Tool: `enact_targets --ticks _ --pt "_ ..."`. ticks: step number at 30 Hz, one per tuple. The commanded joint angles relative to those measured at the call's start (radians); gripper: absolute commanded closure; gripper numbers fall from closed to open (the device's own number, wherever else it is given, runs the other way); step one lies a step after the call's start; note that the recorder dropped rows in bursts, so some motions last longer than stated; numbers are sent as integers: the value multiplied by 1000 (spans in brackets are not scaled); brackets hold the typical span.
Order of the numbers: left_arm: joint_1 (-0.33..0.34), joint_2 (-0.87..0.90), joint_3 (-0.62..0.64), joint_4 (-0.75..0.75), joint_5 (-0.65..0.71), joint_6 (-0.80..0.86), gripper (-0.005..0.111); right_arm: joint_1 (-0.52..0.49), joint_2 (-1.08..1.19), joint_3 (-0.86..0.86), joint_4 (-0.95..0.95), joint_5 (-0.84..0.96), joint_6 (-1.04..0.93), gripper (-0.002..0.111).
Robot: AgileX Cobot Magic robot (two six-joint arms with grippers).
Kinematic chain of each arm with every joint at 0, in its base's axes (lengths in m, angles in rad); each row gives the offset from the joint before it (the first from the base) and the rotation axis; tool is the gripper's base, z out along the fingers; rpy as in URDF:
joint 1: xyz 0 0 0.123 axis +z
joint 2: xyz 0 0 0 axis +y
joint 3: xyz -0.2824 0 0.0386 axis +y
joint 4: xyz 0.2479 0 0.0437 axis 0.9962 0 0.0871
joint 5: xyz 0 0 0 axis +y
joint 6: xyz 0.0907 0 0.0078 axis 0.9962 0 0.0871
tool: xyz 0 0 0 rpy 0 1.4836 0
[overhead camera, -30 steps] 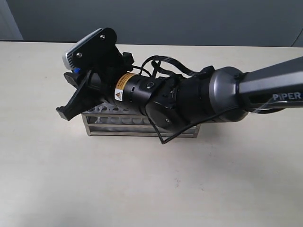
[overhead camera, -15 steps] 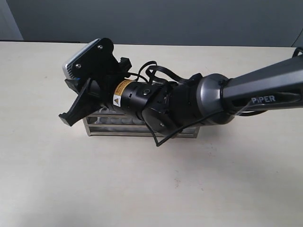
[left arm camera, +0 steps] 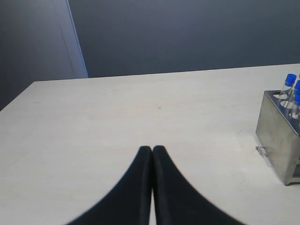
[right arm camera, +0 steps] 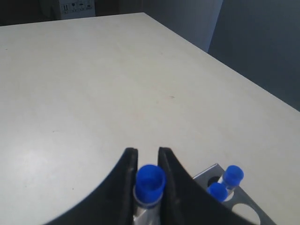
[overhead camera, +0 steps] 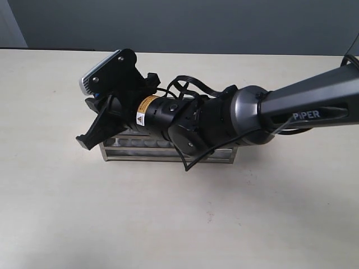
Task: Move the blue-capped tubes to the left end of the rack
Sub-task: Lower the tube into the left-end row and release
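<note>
Generally, the exterior view shows a pale beige tabletop (overhead camera: 67,213) with a dark grey wall (overhead camera: 224,22) behind its far edge. The rack (overhead camera: 140,151) stands on the tabletop away from every visible edge, nearer the far edge than the near one. The right arm (overhead camera: 314,106) reaches in from the right-hand side and covers most of the rack's top plate. The right pincer (overhead camera: 91,120) sits over the rack's left end; this view does not show its jaw gap clearly.

Left wrist view: the same tabletop (left arm camera: 140,108) runs to the grey wall (left arm camera: 187,33), with a lighter panel (left arm camera: 33,42) adjoining it. The left pincer (left arm camera: 152,152) has its two fingers pressed together, holds nothing and is well apart from the rack (left arm camera: 276,136). Blue-capped tubes (left arm camera: 290,79) stand upright in the rack end facing this pincer.

Right wrist view: bare tabletop (right arm camera: 93,70) fills most of the frame. The right pincer (right arm camera: 147,151) is at a narrow setting, with one finger on each side of an upright blue-capped tube (right arm camera: 150,180), gripping it just below the cap. Near it, two capped tubes (right arm camera: 233,175) stand in holes at the corner of the rack (right arm camera: 246,206).
</note>
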Motion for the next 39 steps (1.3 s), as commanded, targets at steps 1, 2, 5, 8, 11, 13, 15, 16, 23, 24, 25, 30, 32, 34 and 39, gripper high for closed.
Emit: enact_targets --ticks 1,2,5,8,11,13,15,16,23,24,25,30,32,34,39 --pt "-6 -4 5 0 -14 -4 106 -10 -1 -6 9 6 -3 108" --pt "-6 -4 5 0 -14 -4 106 -10 -1 -6 9 6 -3 108" --pt "-6 -4 5 0 -14 -4 106 -10 -1 -6 9 6 -2 108" --pt "-6 -4 5 0 -14 -4 106 -10 -1 -6 9 6 -2 108" --pt "-6 -4 5 0 -14 -4 106 -10 -1 -6 9 -9 -3 108" --pt "-6 -4 5 0 -14 -4 106 -10 -1 -6 9 -28 -3 108" --pt "-6 -4 5 0 -14 -4 106 -10 -1 -6 9 -40 -3 108" --pt "-6 -4 5 0 -14 -4 106 -10 -1 -6 9 -45 -3 108" --pt "-6 -4 5 0 -14 -4 106 -10 20 -6 9 -44 0 108" --pt "-6 -4 5 0 -14 -4 106 -10 27 -6 17 -44 0 108" --pt "-6 -4 5 0 -14 -4 106 -10 35 -6 18 -44 4 108" --pt "-6 -4 5 0 -14 -4 106 -10 72 -6 16 -50 23 108" --pt "-6 -4 5 0 -14 -4 106 -10 77 -6 16 -50 24 108" --pt "-6 -4 5 0 -14 -4 106 -10 77 -6 16 -50 27 108" --pt "-6 -4 5 0 -14 -4 106 -10 77 -6 16 -4 50 90"
